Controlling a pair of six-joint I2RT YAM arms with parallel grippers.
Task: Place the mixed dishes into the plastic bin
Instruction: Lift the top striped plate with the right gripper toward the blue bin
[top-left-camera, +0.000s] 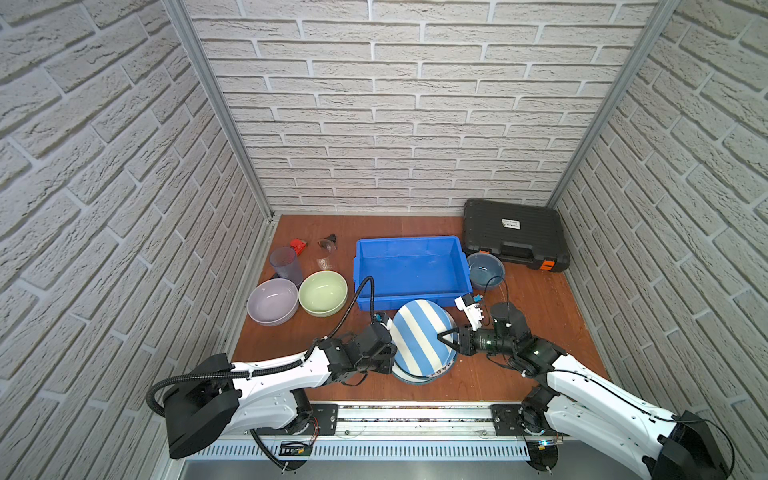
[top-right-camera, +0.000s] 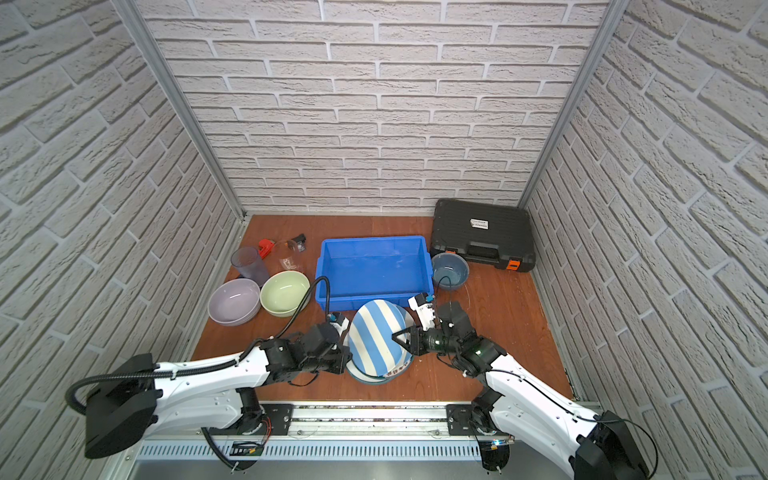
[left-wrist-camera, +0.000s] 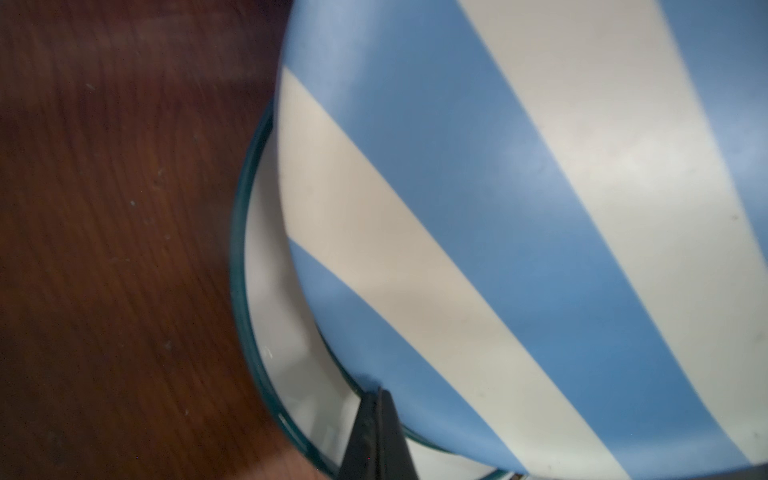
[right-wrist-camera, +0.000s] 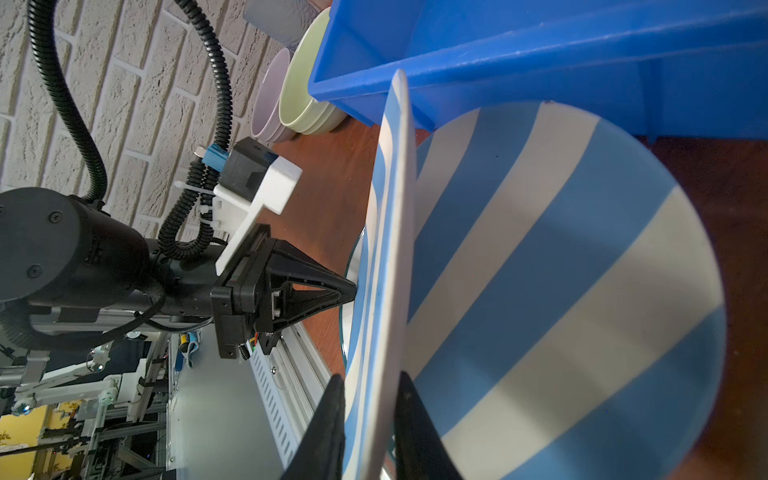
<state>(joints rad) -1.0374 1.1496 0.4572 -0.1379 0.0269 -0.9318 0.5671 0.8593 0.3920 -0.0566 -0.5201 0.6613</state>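
While I watch both feeds, the blue-white striped plate (top-left-camera: 419, 340) stands tilted up on edge just in front of the plastic bin (top-left-camera: 411, 301). Its upper rim is close to the bin's near wall and it is not inside. The right gripper (top-left-camera: 442, 336) is part open around that plate's rim. In the right wrist view I see one finger on each side of the plate.

The left gripper (right-wrist-camera: 351, 287) is pinched closed with nothing between its fingers. Its tips sit at the plate's opposite edge, and I cannot tell whether they touch it. Under the striped plate's low edge lies the teal-rimmed white plate (left-wrist-camera: 266, 316), flat on the table (top-left-camera: 540, 332), in front of the bin as well.

Left of the bin, the pale green bowl (top-left-camera: 323, 293) and the lavender bowl (top-left-camera: 272, 301) sit touching, with a tumbler (top-left-camera: 286, 262) just behind them. The dark blue bowl (top-left-camera: 485, 270) is right beside the bin's right wall. The black tool case (top-left-camera: 515, 235) lies behind that bowl, to the right of the bin.
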